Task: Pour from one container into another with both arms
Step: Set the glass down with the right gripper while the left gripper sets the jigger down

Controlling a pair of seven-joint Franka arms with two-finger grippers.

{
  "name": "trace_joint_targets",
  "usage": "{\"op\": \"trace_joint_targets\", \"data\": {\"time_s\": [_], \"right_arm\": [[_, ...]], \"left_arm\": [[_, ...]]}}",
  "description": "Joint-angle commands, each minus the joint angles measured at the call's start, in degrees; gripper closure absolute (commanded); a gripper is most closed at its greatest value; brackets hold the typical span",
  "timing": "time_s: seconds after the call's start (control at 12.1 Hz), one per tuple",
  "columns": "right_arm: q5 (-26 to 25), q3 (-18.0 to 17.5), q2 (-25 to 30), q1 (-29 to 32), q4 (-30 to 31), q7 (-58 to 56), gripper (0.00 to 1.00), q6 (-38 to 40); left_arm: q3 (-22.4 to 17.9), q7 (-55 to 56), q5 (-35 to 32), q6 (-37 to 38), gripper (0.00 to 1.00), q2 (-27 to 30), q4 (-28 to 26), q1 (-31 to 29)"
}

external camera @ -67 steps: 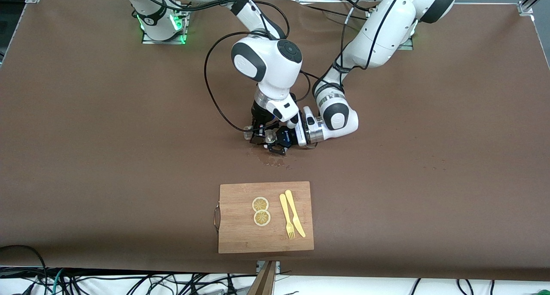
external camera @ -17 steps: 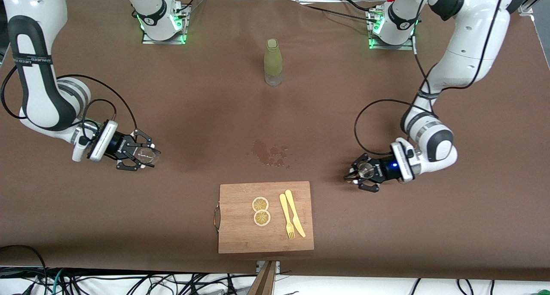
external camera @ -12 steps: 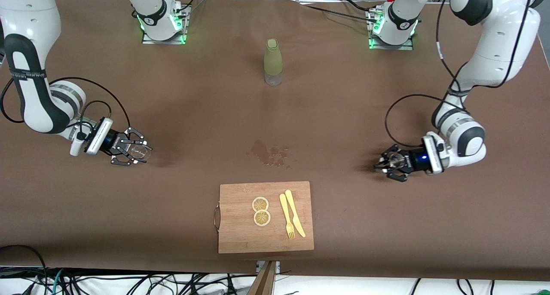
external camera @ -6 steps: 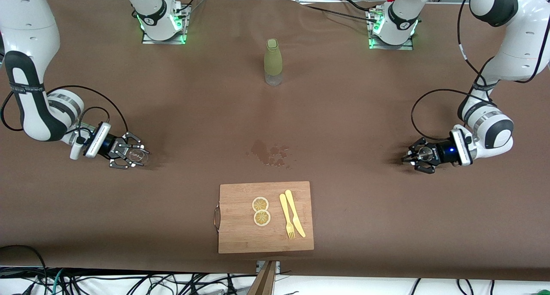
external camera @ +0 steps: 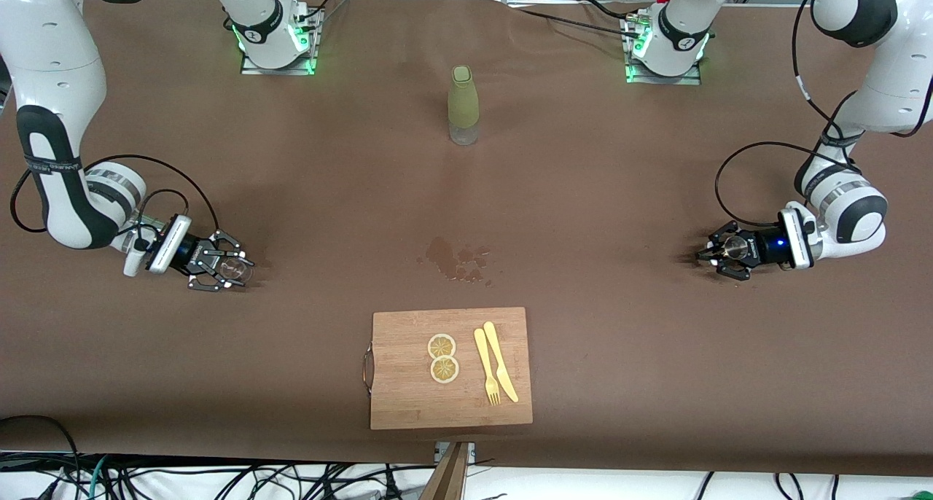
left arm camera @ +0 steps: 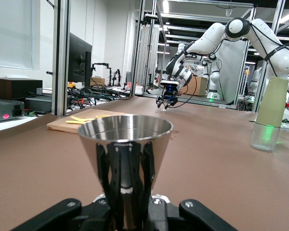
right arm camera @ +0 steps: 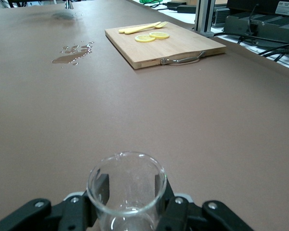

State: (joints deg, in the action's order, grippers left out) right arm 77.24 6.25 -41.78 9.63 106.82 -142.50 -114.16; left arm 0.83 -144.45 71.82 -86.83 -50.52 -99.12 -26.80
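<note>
The tiny clear glass cup stands upright between the jaws of my right gripper, which is shut on it. In the front view this gripper and the cup hang low over the table toward the right arm's end. The shiny steel jigger, mouth up, is clamped at its waist by my left gripper. That gripper holds the jigger low over the table toward the left arm's end. What the cup or jigger contains is not visible.
An olive-green bottle stands mid-table near the bases. A wet patch marks the table's middle. Nearer the camera lies a wooden cutting board with two lemon slices and a yellow fork and knife.
Both grippers were together over the wet patch earlier. They have since swung apart to opposite ends; in the last second the left one kept sliding outward, the right one barely shifted.
</note>
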Motion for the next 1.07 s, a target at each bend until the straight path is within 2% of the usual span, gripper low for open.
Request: {"op": "trace_joint_targets", "data": {"time_s": [0.0, 0.08, 0.33, 0.49, 0.74, 0.99], "right_arm": [[1.07, -0.36, -0.67, 0.83, -1.09, -0.59, 0.09, 0.78], [1.07, -0.36, -0.76, 0.74, -1.09, -0.24, 0.00, 0.69], [0.72, -0.19, -0.32, 0.66, -1.88, 0.90, 0.00, 1.13], [-0.68, 1.83, 1.25, -0.39, -2.33, 2.56, 0.00, 0.78], [-11.73, 3.33, 5.99, -0.75, -1.80, 12.47, 0.00, 0.34], [-27.01, 3.68, 14.24, -0.92, 0.65, 29.93, 0.00, -2.10]], "left_arm": [[0.58, -2.05, -2.73, 1.84, 1.00, -1.43, 1.82, -1.15], [0.58, -2.15, -3.00, 1.93, 1.00, -1.69, 1.82, -1.41], [0.58, -4.16, -4.50, 2.02, 1.00, -2.74, 1.82, -1.86], [-0.38, -5.04, -5.55, 2.02, 1.00, -3.01, 1.82, -1.86], [-0.56, -5.14, -5.64, 2.02, 1.00, -3.10, 1.74, -1.86], [-0.56, -5.14, -5.64, 2.02, 1.00, -3.10, 1.74, -1.86]]}}
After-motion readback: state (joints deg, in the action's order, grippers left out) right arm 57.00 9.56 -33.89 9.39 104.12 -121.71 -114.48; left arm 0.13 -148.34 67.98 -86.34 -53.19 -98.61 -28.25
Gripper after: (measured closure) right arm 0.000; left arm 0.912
